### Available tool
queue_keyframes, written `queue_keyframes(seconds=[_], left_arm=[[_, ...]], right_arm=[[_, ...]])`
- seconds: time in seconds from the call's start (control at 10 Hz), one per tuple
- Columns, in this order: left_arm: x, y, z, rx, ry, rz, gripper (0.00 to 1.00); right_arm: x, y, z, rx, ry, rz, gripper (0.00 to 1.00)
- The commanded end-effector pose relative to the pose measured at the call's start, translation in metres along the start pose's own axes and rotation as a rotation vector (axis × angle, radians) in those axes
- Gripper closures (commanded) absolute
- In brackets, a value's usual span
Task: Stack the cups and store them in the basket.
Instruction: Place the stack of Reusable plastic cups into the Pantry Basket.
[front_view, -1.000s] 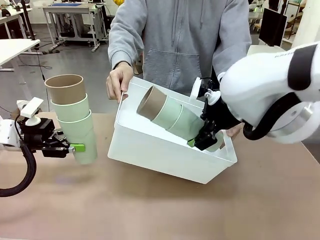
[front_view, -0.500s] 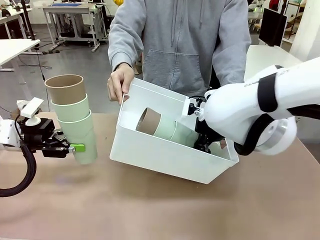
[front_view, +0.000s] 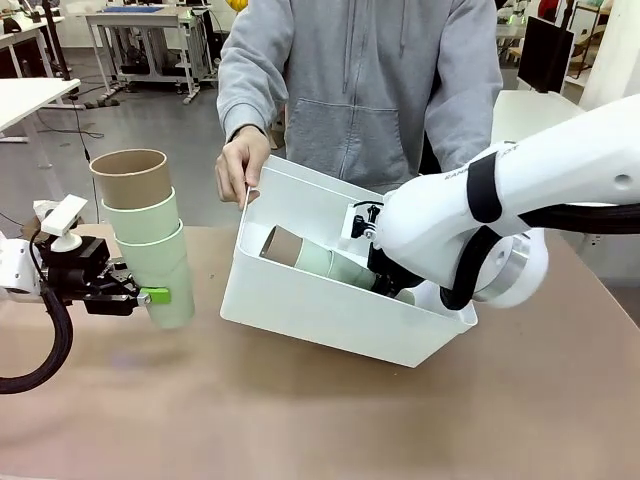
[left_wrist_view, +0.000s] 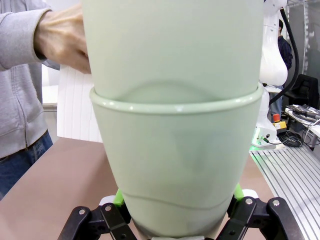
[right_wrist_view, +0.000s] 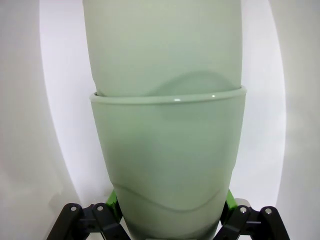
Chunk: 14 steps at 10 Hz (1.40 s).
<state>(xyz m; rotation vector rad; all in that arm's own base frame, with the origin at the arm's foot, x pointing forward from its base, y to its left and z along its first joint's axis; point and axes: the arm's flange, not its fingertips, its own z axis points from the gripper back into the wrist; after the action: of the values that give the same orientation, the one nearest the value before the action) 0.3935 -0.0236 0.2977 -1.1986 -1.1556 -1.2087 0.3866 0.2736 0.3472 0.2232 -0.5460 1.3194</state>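
My left gripper (front_view: 150, 295) is shut on the bottom of an upright stack of three cups (front_view: 148, 235), a tan one on top of two mint ones, held above the table at the left. In the left wrist view the green pads (left_wrist_view: 117, 197) clamp the lowest mint cup (left_wrist_view: 175, 165). My right gripper (right_wrist_view: 170, 200) is shut on the base of a second stack of cups (front_view: 315, 258), which lies on its side inside the white basket (front_view: 320, 312), its tan mouth (front_view: 281, 246) pointing left. The right arm hides that gripper in the front view.
A person in a grey hoodie stands at the far side; one hand (front_view: 238, 165) holds the basket's far left rim and tilts it toward me. The same hand (left_wrist_view: 65, 40) and the basket wall (left_wrist_view: 75, 110) show behind the left stack. Bare brown table (front_view: 300, 410) lies in front.
The right arm has swung down and to the left, laying its stack lower and flatter inside the basket. The left arm and its stack have stayed still.
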Motion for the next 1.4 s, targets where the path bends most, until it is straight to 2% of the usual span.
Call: queue_keyframes(seconds=[0.0, 0.2, 0.3, 0.6, 1.3], left_arm=[[0.006, 0.000, 0.000, -0.009, -0.002, -0.009, 0.15], [0.006, 0.000, 0.000, -0.009, -0.002, -0.009, 0.15], [0.006, 0.000, 0.000, -0.009, -0.002, -0.009, 0.15], [0.006, 0.000, 0.000, -0.009, -0.002, -0.009, 0.15], [0.006, 0.000, 0.000, -0.009, -0.002, -0.009, 0.15]], right_arm=[[0.004, -0.004, -0.001, -0.029, -0.003, 0.013, 0.17], [0.009, -0.003, -0.002, -0.024, -0.006, 0.035, 0.17], [0.012, -0.003, -0.004, -0.025, -0.010, 0.042, 0.00], [0.018, -0.006, 0.004, 0.002, -0.005, 0.033, 0.00], [0.021, -0.031, 0.077, 0.049, 0.027, 0.047, 0.00]])
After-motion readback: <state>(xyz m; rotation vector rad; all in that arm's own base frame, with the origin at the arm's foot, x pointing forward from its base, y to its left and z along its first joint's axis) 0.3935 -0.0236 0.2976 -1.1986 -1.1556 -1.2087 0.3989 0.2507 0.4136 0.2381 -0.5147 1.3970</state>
